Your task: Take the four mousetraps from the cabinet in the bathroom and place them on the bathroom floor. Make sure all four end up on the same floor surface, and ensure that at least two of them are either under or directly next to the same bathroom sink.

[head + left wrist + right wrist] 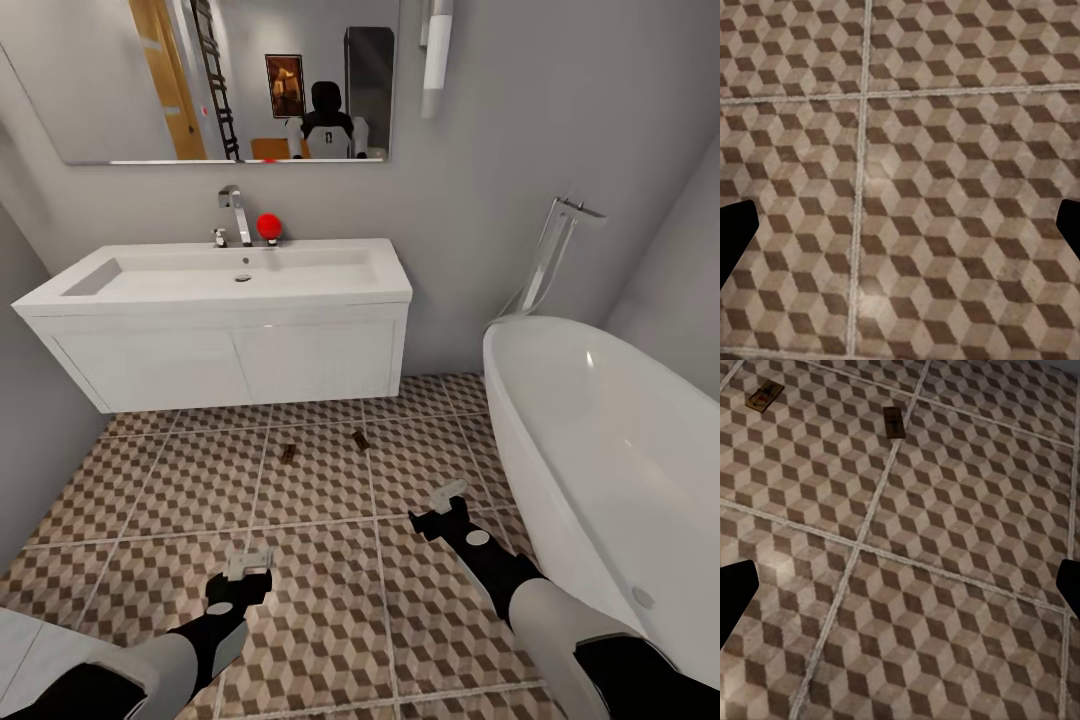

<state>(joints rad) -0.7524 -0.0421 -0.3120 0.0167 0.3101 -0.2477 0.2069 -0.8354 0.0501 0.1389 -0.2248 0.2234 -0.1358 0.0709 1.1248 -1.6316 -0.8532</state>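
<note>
Two mousetraps lie on the bathroom floor [320,600] ahead of me, just in front of the bathroom sink [230,285]: the left mousetrap [288,453] and the right mousetrap [360,438], a little apart from each other, both flat on the cube-pattern tiles near the front edge of the white drawer unit. My right gripper [440,505] hangs over the tiles nearer to me than the traps, with the right one closest to it and clear floor between; its fingers stand spread with nothing between them. From that wrist I see both boards, one [893,421] closer and one [764,395] further off. My left gripper [248,565] hovers lower and nearer my body, also spread wide and empty, over bare tile [900,180]. The bathtub [610,450] sits at my right.
</note>
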